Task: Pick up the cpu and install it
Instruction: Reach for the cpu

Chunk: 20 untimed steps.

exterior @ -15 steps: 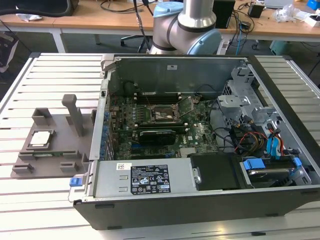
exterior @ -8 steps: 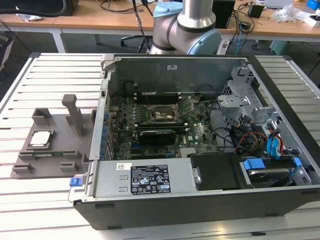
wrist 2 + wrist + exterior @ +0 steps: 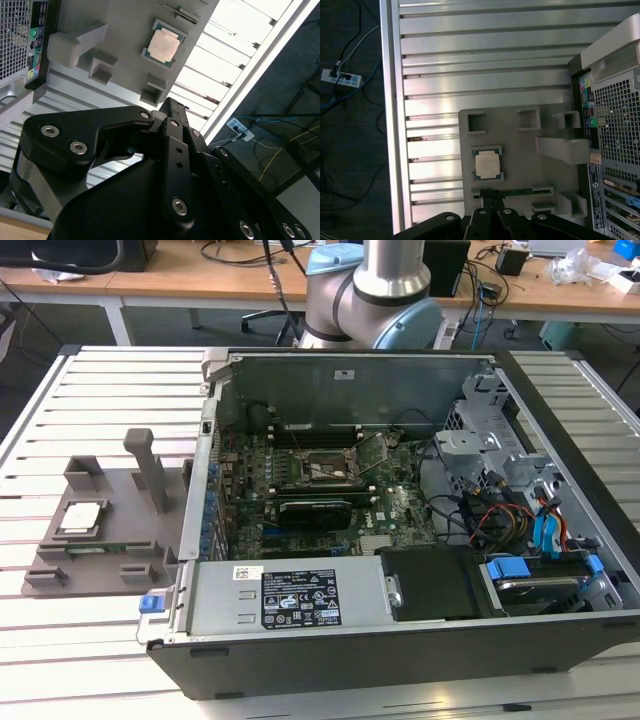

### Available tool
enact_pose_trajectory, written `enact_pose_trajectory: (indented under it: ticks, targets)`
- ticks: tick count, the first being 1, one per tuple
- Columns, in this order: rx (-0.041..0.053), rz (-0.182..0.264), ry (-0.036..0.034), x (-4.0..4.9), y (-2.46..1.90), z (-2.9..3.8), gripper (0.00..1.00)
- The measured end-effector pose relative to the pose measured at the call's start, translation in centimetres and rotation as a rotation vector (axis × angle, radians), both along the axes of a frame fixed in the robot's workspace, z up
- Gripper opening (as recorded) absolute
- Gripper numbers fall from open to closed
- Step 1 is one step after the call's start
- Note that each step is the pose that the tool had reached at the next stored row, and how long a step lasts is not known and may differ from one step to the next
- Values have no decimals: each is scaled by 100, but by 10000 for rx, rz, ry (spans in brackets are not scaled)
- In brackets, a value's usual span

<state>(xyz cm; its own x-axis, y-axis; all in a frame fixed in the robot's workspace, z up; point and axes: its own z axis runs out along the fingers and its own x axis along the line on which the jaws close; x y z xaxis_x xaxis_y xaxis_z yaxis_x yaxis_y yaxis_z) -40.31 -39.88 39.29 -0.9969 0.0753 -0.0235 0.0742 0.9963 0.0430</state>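
My gripper [image 3: 487,194] hovered clenched and empty near the cpu [image 3: 486,164], which lay in its grey tray [image 3: 520,150] beside the open computer [image 3: 350,665], on the exterior view's left.

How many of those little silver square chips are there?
1. The cpu lies in the grey tray, to the exterior view's left of the open computer case; more could be hidden inside it.

Silver cpu [image 3: 487,164] in grey tray [image 3: 520,150], claw [image 3: 487,193] near it.
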Motion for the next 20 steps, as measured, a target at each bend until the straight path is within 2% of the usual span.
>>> enact_pose_trajectory:
  ticks: [11, 20]
  targets:
    - [0, 0, 0, -127, 0, 0, 11]
    - [0, 0, 0, -134, 0, 0, 11]
